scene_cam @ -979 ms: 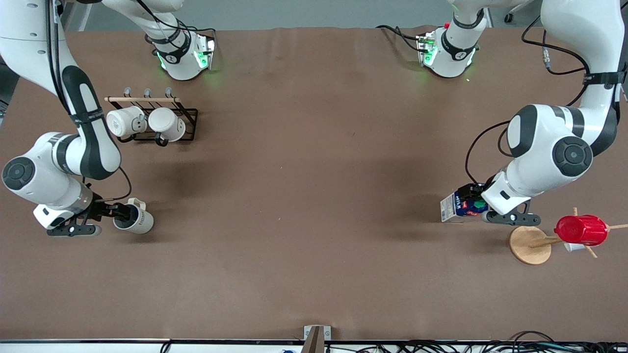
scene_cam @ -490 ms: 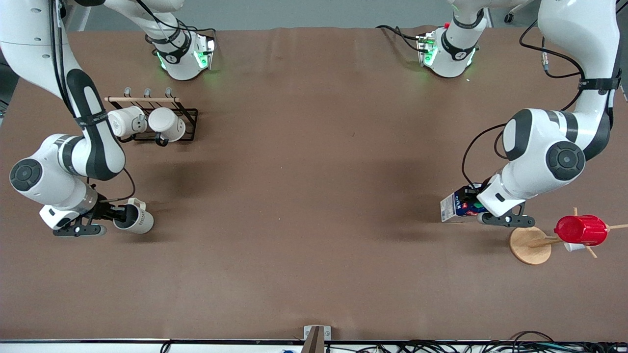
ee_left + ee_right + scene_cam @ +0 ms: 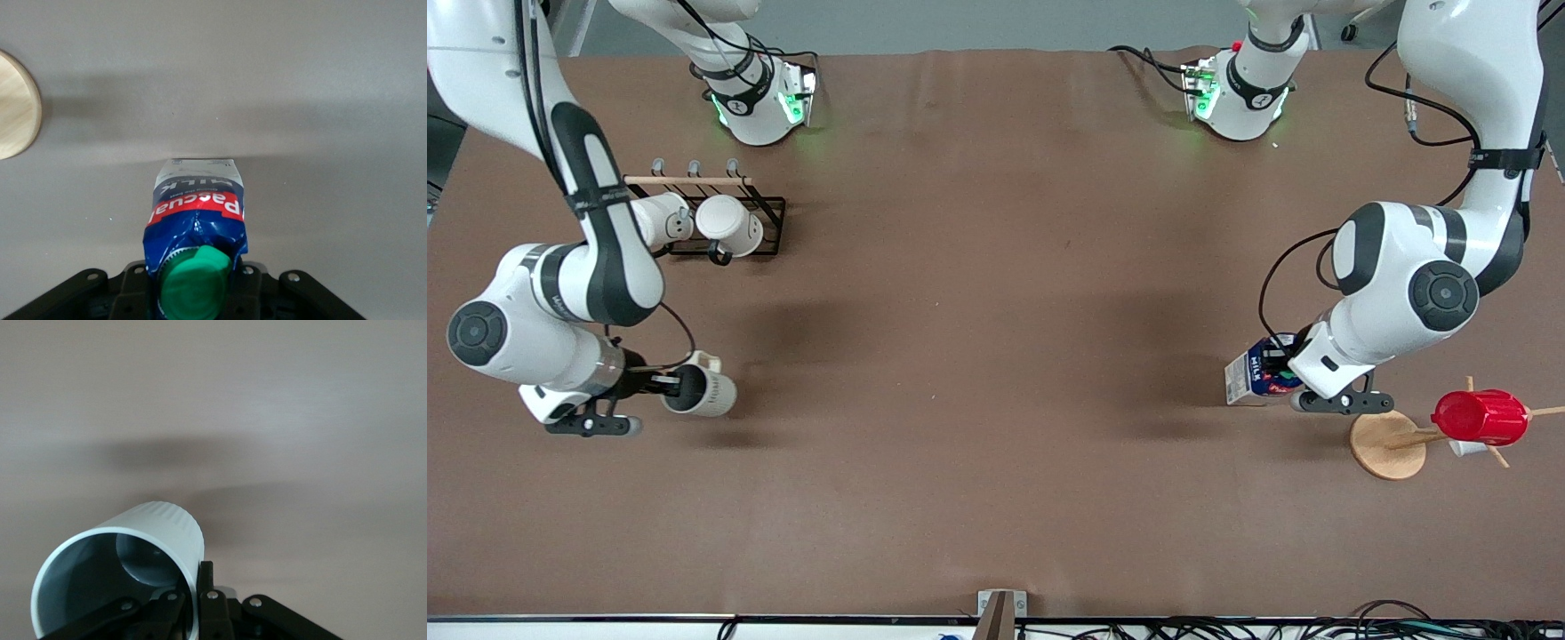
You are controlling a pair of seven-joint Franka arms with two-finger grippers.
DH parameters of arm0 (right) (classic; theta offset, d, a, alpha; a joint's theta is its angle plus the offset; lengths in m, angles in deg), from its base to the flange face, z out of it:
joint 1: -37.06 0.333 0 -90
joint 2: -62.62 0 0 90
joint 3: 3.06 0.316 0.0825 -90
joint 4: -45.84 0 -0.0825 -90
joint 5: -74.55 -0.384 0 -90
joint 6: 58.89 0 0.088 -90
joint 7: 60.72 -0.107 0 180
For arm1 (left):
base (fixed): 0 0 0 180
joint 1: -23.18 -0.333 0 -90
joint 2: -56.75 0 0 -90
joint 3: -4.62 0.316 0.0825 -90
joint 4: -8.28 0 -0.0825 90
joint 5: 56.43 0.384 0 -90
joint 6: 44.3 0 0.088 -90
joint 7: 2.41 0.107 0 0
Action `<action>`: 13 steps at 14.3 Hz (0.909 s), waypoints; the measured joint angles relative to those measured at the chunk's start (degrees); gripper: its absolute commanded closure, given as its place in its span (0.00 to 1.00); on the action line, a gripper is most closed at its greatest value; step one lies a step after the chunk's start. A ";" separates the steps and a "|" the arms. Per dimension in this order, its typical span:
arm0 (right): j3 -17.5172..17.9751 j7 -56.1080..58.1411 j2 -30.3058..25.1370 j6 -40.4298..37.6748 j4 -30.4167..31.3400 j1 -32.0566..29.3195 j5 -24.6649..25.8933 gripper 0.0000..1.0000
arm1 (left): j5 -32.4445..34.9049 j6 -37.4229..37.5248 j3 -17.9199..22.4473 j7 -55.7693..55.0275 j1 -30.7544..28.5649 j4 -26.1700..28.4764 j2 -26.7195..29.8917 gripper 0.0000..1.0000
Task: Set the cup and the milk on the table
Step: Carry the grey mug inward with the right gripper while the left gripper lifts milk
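Note:
My right gripper (image 3: 669,384) is shut on the rim of the off-white cup (image 3: 704,393), one finger inside and one outside, and holds it upright over the brown table (image 3: 996,356) at the right arm's end. The right wrist view shows the cup (image 3: 120,567) with its grey inside and the gripper (image 3: 193,597) clamped on its wall. My left gripper (image 3: 1288,369) is shut on the blue milk carton (image 3: 1254,373), standing upright on the table at the left arm's end. The left wrist view shows the carton (image 3: 195,220) with its green cap (image 3: 195,283) between the jaws.
A black wire rack (image 3: 720,218) with two white mugs (image 3: 729,226) stands toward the right arm's end, farther from the front camera than the cup. A wooden peg stand (image 3: 1387,444) carries a red cup (image 3: 1480,416) beside the milk carton.
My right gripper has carried the cup a little toward the table's middle. My left gripper has shifted slightly away from the wooden stand.

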 measured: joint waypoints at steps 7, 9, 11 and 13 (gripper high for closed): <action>9.67 -28.19 0.27 -2.39 -5.11 16.08 4.11 1.00 | 0.01 1.46 0.02 0.44 -0.08 -6.97 0.19 0.80; 9.71 -35.33 2.61 -0.58 -6.44 21.36 5.87 1.00 | 0.06 1.53 0.05 1.11 -0.13 -9.03 -1.00 0.80; 9.70 -42.21 5.81 3.51 -7.80 25.40 7.26 1.00 | 0.10 1.53 0.18 2.79 -0.26 -11.57 -3.27 0.80; 9.72 -47.19 8.81 5.57 -9.58 27.94 9.22 1.00 | 0.13 1.53 0.50 4.55 -0.41 -13.91 -5.61 0.80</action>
